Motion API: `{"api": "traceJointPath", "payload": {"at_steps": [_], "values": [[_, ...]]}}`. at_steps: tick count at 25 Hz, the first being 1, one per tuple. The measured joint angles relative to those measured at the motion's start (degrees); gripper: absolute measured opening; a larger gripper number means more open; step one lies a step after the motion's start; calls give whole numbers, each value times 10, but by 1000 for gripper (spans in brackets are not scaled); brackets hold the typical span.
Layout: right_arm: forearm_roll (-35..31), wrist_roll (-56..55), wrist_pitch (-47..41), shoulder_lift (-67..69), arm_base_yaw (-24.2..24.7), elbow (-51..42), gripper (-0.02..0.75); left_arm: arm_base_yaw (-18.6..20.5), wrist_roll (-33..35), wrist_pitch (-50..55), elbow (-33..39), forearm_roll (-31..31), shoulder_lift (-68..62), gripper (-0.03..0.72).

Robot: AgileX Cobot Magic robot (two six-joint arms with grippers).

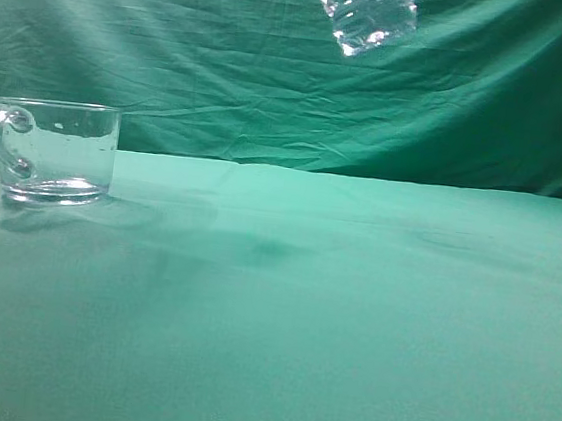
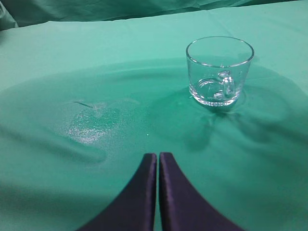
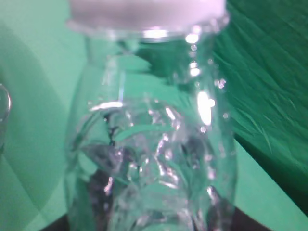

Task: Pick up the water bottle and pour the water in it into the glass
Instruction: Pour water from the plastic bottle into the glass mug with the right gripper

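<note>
The glass [image 1: 56,152], a clear mug with a looped handle, stands on the green cloth at the far left; in the left wrist view it [image 2: 219,72] is ahead and to the right. The water bottle [image 1: 370,14] hangs high in the air, right of centre, with only its lower end showing. In the right wrist view it [image 3: 154,144] fills the frame, with a white cap on top. My right gripper [image 3: 154,216] is shut on the bottle's ribbed body. My left gripper [image 2: 158,156] is shut and empty above the cloth, short of the glass. I cannot make out the water.
A green cloth [image 1: 350,318] covers the table and hangs as a backdrop [image 1: 226,64]. A shiny, wet-looking patch [image 2: 91,125] lies on the cloth left of the glass, ahead of my left gripper.
</note>
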State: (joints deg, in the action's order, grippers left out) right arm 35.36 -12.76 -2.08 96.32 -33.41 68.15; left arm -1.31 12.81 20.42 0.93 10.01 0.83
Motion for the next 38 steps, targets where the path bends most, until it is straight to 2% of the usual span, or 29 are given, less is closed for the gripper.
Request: {"api": "traceJointPath", "payload": {"at_steps": [4, 10, 18, 23, 30, 38], "values": [[55, 0, -51, 52, -37, 66, 243, 0, 0, 0, 0, 0, 0, 0], [115, 0, -74, 154, -81, 144, 243, 0, 0, 0, 0, 0, 0, 0], [139, 0, -143, 257, -93, 248, 243, 0, 0, 0, 0, 0, 0, 0], [225, 0, -147, 271, -96, 263, 243, 0, 0, 0, 0, 0, 0, 0], [309, 0, -141, 271, -103, 263, 243, 0, 0, 0, 0, 0, 0, 0], [347, 0, -131, 288, -104, 281, 243, 0, 0, 0, 0, 0, 0, 0]]}}
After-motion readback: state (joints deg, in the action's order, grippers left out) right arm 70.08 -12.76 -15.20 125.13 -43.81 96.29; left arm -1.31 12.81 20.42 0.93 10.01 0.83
